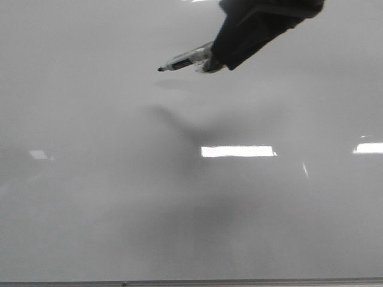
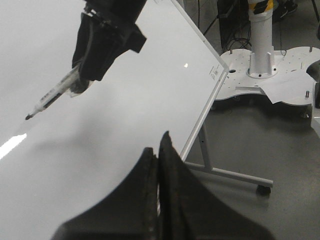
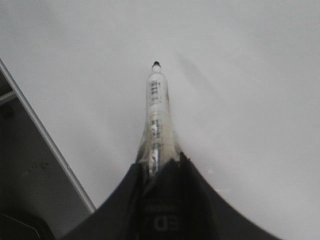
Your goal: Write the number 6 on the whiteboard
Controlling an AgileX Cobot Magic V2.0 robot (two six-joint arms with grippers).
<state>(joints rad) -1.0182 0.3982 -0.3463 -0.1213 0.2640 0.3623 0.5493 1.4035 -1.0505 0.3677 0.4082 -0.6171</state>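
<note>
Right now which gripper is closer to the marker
Right. The right gripper is shut on the marker, holding it above the blank whiteboard. The left gripper, fingers closed and empty, sits apart from it, beside the board.

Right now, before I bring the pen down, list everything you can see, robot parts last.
whiteboard: one, glossy pale grey-white, fills the front view; no writing visible on it yet.
marker: one, clear barrel with black tip, held in the right pincer, tip pointing at the board; I cannot tell if it touches.
light reflections: a few, bright white, on the board surface.
board stand: one, white metal legs, below the board edge in the left wrist view.
robot base: one, white column on a flat plate, on the grey floor beyond the board.
right pincer: black, shut on the marker.
left pincer: black, shut, empty, beside the board.
</note>
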